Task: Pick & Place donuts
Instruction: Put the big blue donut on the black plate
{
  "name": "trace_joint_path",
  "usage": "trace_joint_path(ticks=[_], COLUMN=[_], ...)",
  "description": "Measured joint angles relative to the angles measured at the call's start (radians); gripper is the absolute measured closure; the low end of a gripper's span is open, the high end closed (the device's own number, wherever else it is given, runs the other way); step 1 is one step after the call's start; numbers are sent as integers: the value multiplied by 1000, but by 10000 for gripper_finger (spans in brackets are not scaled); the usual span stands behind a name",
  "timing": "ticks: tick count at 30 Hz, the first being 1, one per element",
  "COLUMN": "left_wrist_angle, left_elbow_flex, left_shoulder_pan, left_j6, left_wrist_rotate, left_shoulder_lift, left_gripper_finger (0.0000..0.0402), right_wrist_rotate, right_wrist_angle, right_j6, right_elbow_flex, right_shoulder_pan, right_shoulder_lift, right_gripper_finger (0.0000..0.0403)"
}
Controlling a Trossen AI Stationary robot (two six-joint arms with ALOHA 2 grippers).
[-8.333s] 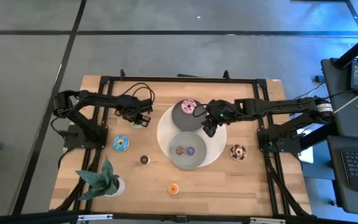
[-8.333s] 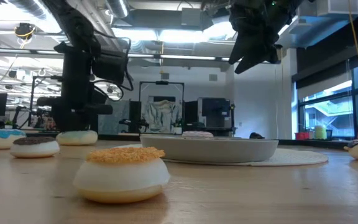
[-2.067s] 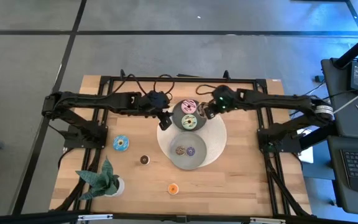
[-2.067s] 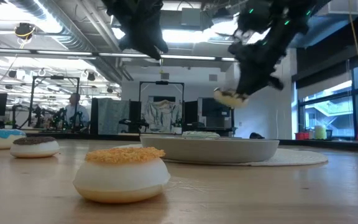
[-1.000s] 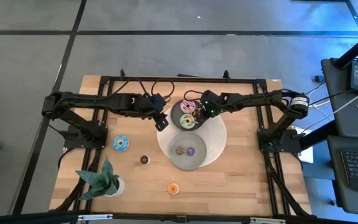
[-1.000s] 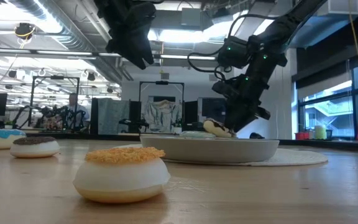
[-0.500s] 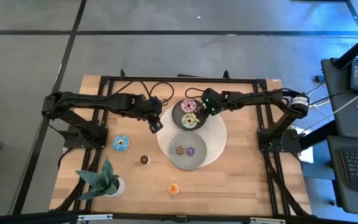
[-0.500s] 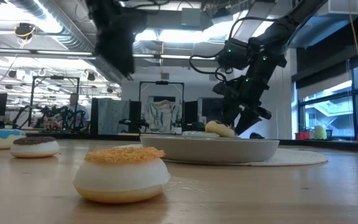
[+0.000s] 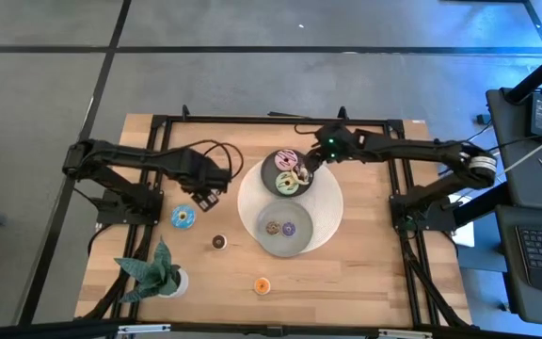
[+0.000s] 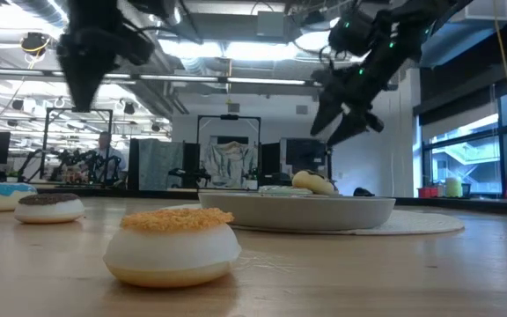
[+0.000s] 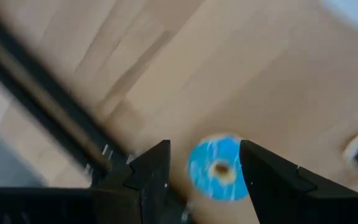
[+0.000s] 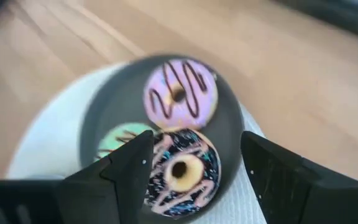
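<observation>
High view: The right pincer point(image 9: 310, 162) now stands over the far edge of the upper grey dish point(image 9: 269, 169), lifted off it; half a second ago it was down at the dish. Its fingers are spread wide and carry nothing. The sprinkled chocolate donut point(image 9: 301, 176) now lies in that dish, beside the pink donut point(image 9: 287, 159) and the green donut point(image 9: 286, 184). The left pincer point(image 9: 208, 199) has drawn back from the white round mat point(image 9: 326, 209) toward the worktop's point(image 9: 365, 273) left side and stands near the blue donut point(image 9: 183, 217). The lower grey dish point(image 9: 263, 241) holds two mini donuts point(image 9: 280, 228). A brown mini donut point(image 9: 219, 242) and an orange mini donut point(image 9: 263, 284) lie on the bare worktop, near the green potted plant point(image 9: 154, 271).

Low view: The right pincer point(image 10: 341, 110) hangs above the dish, higher than before, with the chocolate donut resting on the dish edge below it. The left arm has shifted to the picture's left.

Left wrist view: The left pincer point(image 11: 204, 163) is open and empty; the blue donut point(image 11: 219, 168) lies on the worktop between its fingers point(image 11: 148, 171).

Right wrist view: The right pincer point(image 12: 196, 163) is open, empty, above the three donuts in the dish.

No readable writing or brand is visible.
</observation>
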Motion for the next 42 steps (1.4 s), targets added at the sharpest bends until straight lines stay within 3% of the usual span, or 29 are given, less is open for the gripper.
trace_joint_path(ticks=[7,16,35,42], left_wrist_angle=[-35,176,275,382], left_elbow_flex=[-83,-362,-472,-535], left_shoulder_pan=[-72,-103,-103,-103], left_j6=[-218,-363,-345,-357], left_wrist_rotate=[38,117,183,187], left_shoulder_lift=[1,1,0,-1], left_gripper_finger=[223,238,262,269], right_wrist_rotate=[0,0,0,1], right_wrist_angle=[-1,2,3,3], right_j6=[4,5,7,4], right_elbow_flex=[0,0,0,0], right_shoulder_pan=[25,82,82,82], right_shoulder_lift=[-77,-71,-71,-71], right_gripper_finger=[159,159,159,159])
